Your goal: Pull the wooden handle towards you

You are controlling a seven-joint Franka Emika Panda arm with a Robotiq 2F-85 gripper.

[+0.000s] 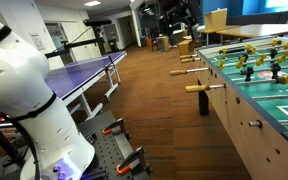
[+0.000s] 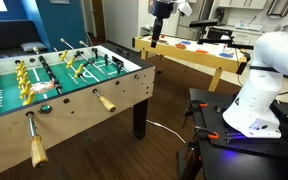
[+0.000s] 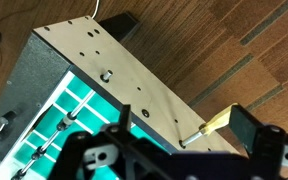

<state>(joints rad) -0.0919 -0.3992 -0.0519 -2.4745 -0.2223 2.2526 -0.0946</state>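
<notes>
A foosball table (image 3: 94,60) has light wooden handles on steel rods along its side. In the wrist view one wooden handle (image 3: 217,120) sticks out from the side panel. My gripper (image 3: 187,125) is open above it, and the handle lies just inside the right finger without touching it. Several wooden handles show in both exterior views (image 1: 197,88) (image 2: 105,101) (image 2: 35,150). There my gripper (image 1: 174,15) (image 2: 162,14) hangs high in the air, well above the table (image 2: 124,85).
A blue ping-pong table (image 1: 84,72) stands across the wooden floor (image 1: 144,100). A wooden air hockey table (image 2: 199,55) stands behind the foosball table. A cable (image 2: 164,128) lies on the floor by the table leg (image 2: 136,118). My white base (image 2: 254,100) sits on a black cart.
</notes>
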